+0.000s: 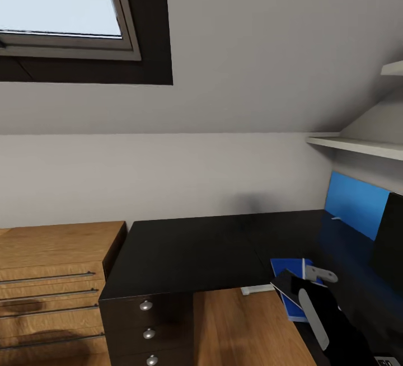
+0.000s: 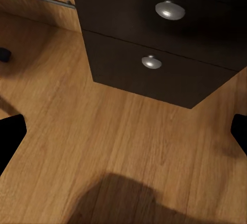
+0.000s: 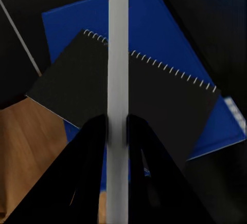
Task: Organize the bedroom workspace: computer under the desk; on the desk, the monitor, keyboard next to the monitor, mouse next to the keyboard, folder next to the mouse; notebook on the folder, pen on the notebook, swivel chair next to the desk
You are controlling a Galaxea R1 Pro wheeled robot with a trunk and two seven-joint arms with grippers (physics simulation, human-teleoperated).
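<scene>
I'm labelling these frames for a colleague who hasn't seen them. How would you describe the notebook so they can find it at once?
Start at the black-topped desk and go to its near edge by the right hand, where a bright blue folder lies. The notebook lies on that folder, skewed so one corner overhangs. It is the dark grey pad with a spiral-bound edge, smaller than the folder, and the white pen is held above it.

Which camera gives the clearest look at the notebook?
The right wrist view: the notebook lies spread over the blue folder, spiral edge visible, behind the pen. In the head view only a dark corner peeks past the arm.
</scene>
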